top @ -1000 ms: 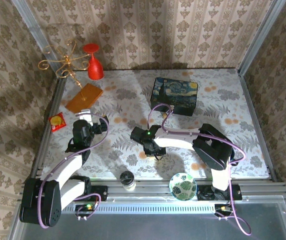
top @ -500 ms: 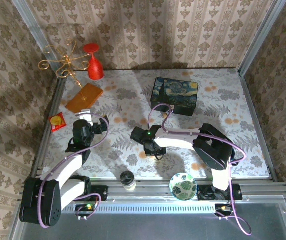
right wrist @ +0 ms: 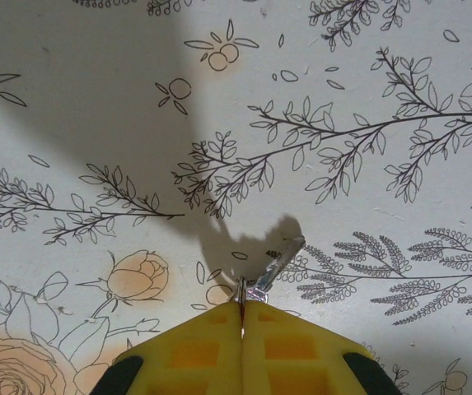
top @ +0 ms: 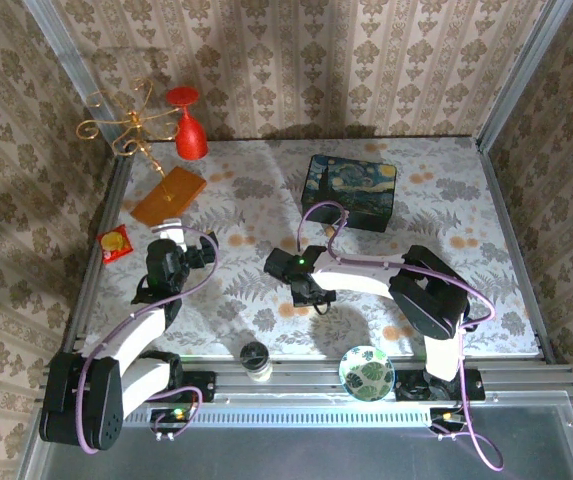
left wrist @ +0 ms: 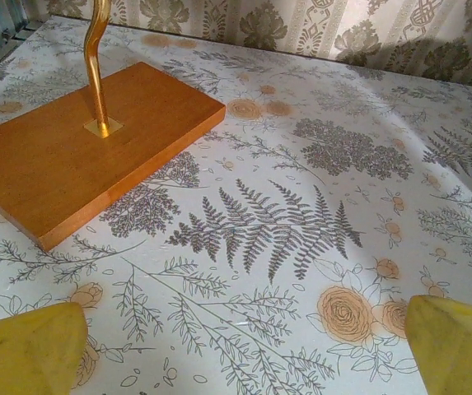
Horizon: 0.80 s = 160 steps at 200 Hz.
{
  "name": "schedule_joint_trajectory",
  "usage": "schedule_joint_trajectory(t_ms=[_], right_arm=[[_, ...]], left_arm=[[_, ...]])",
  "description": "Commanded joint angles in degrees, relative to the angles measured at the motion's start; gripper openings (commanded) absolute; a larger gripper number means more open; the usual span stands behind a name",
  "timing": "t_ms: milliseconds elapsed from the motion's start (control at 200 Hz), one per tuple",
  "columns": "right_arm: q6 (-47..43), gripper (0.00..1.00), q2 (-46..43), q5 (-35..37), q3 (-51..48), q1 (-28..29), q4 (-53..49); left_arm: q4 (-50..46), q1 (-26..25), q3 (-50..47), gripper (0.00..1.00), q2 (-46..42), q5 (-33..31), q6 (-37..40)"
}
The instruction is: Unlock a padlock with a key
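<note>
Just in front of the starry box (top: 351, 190), seen overhead, the right arm doubles back leftward, right gripper (top: 313, 297) aimed down. Left wrist: left gripper (left wrist: 244, 329) gapes wide. Right wrist: yellow fingers (right wrist: 194, 354) pinch the key (right wrist: 275, 265), tip protruding.

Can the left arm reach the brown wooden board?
Probably yes. The left pincer is open and points at the wooden board just ahead, with only flat tablecloth between them.
</note>
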Motion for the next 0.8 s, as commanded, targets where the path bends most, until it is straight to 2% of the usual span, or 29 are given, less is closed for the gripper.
schedule_joint_trajectory(t_ms=[0, 240, 485, 625, 795], right_arm=[[-1.0, 0.00, -1.6, 2.7, 1.9, -0.2, -2.0], [-3.9, 0.00, -4.7, 3.1, 1.8, -1.0, -0.4], [-6.4, 0.00, -12.1, -0.2, -1.2, -2.7, 6.0], [-7.3, 0.00, -15.5, -2.6, -1.6, -3.7, 8.3], [-6.1, 0.00, -18.0, -8.8, -1.6, -6.3, 10.8]], left_arm=[[0.7, -0.4, 0.9, 1.00, 0.2, -0.3, -0.3], [-1.6, -0.5, 2.4, 1.00, 0.4, 1.4, 0.5], [-3.5, -1.0, 4.3, 1.00, 0.9, 7.7, 2.3], [-1.9, -3.6, 4.4, 1.00, 0.4, 12.3, 5.4], [6.1, -8.5, 2.3, 1.00, 0.4, 18.6, 9.4]])
